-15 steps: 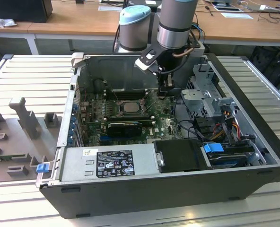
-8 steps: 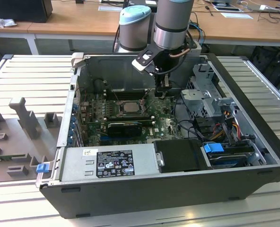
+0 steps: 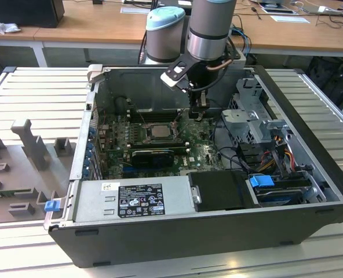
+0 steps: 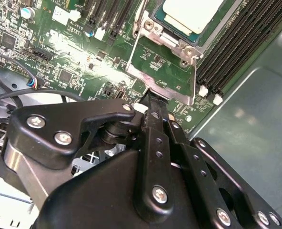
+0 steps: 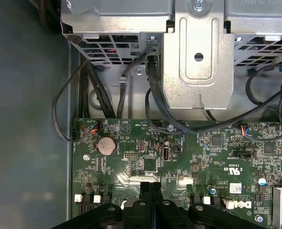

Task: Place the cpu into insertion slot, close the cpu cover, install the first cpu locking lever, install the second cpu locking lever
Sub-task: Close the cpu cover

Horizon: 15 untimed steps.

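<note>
The cpu (image 3: 158, 131) (image 4: 188, 12) lies flat in the insertion slot (image 3: 143, 134) (image 4: 154, 25), pale metal face up. The cpu cover (image 4: 195, 78), a silvery frame with a wide window, is swung open away from the slot, and green board shows through its window. My gripper (image 3: 198, 113) (image 4: 150, 98) (image 5: 150, 185) hangs inside the computer case on the exterior view's right of the slot. Its black fingers are pressed together. The tips sit right at the cover's free edge. They do not pinch that edge.
A grey power supply (image 3: 137, 200) lines the case's near side. A metal drive cage (image 3: 252, 116) (image 5: 198, 57) with cables (image 5: 153, 95) stands on the exterior view's right. Black memory slots (image 4: 236, 43) run beside the socket. A coin battery (image 5: 106, 144) sits on the board.
</note>
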Available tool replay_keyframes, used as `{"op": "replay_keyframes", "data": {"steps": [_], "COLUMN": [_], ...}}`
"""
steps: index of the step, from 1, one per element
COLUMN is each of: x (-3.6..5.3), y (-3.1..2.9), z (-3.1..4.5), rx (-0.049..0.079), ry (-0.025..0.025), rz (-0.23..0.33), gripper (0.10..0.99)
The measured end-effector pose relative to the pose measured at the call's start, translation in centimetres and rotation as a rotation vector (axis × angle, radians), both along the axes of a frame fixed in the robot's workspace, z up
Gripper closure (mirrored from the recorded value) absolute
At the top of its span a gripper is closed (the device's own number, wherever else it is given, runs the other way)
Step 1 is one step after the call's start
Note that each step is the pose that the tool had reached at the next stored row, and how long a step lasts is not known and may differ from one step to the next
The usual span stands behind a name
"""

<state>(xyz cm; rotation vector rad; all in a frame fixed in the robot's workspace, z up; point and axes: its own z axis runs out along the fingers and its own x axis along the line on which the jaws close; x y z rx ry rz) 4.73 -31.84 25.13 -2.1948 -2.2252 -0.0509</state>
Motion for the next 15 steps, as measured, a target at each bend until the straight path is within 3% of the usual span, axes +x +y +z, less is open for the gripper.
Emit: {"op": "replay_keyframes", "data": {"steps": [15], "x": [-0.79], "y": [0.00], "z": [0.00], "rx": [0.000], "ry": [0.0000], "rz": [0.000], "gripper": [0.980]}}
